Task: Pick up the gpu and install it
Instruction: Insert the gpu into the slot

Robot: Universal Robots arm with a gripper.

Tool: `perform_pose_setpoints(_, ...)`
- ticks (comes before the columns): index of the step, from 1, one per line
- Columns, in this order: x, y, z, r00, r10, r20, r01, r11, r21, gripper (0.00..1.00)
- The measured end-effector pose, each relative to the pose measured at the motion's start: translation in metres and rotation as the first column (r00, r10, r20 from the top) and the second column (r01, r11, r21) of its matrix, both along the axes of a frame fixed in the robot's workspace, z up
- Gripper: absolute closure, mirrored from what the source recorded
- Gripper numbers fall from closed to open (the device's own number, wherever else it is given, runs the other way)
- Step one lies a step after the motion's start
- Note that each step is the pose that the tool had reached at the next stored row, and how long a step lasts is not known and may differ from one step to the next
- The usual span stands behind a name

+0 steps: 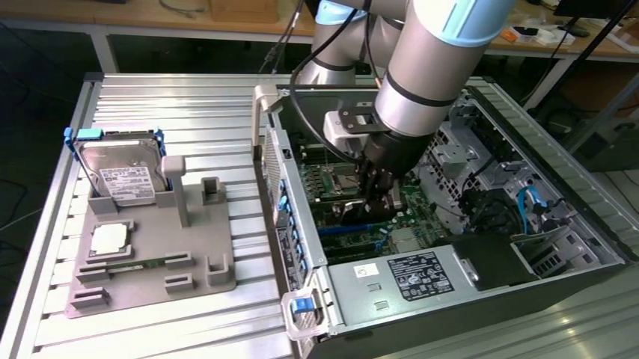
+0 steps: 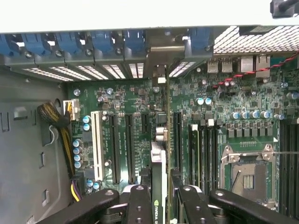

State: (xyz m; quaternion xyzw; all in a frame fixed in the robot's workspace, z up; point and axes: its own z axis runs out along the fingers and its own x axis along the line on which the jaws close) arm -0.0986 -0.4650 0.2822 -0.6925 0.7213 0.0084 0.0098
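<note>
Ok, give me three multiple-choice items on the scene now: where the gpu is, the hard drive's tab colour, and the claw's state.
1. Where is the gpu? A) on the floor B) inside the case, over the motherboard C) on a shelf
2. The hard drive's tabs are: A) red B) yellow C) blue
3. The claw is: A) open, empty B) shut on the gpu C) shut on the hard drive
Answers: 1 B, the wrist view shows it edge-on above the board's slots. 2 C, blue shows at the drive's corners. 3 B, both fingers press the card's faces.
</note>
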Motion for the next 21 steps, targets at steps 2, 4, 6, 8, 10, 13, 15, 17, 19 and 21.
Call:
perform_pose_setpoints(2,-0.0008,0.0000,0.0001,1.0000,0.000,0.0022,0.000,1.0000,-0.0004,0.73)
perform_pose_setpoints(4,-0.0015,0.0000,0.0000,1.0000,0.000,0.0023,0.000,1.0000,-0.0006,0.73)
perform_pose_setpoints(6,-0.0022,0.0000,-0.0009,1.0000,0.000,0.0025,0.000,1.0000,-0.0004,0.73)
perform_pose_setpoints(8,-0.0028,0.0000,-0.0018,1.0000,0.000,0.0026,0.000,1.0000,-0.0005,0.73)
perform_pose_setpoints(10,-0.0030,0.0000,-0.0021,1.0000,0.000,0.0024,0.000,1.0000,-0.0007,0.73)
perform_pose_setpoints(13,-0.0032,0.0000,-0.0028,1.0000,0.000,0.0025,0.000,1.0000,-0.0002,0.73)
perform_pose_setpoints(15,-0.0032,0.0000,-0.0031,1.0000,0.000,0.0025,0.000,1.0000,-0.0003,0.73)
perform_pose_setpoints(17,-0.0033,0.0000,-0.0034,1.0000,0.000,0.0024,0.000,1.0000,-0.0004,0.73)
perform_pose_setpoints(19,-0.0033,0.0000,-0.0039,1.0000,0.000,0.0025,0.000,1.0000,-0.0003,0.73)
perform_pose_setpoints(21,-0.0032,0.0000,-0.0046,1.0000,0.000,0.0025,0.000,1.0000,-0.0002,0.73)
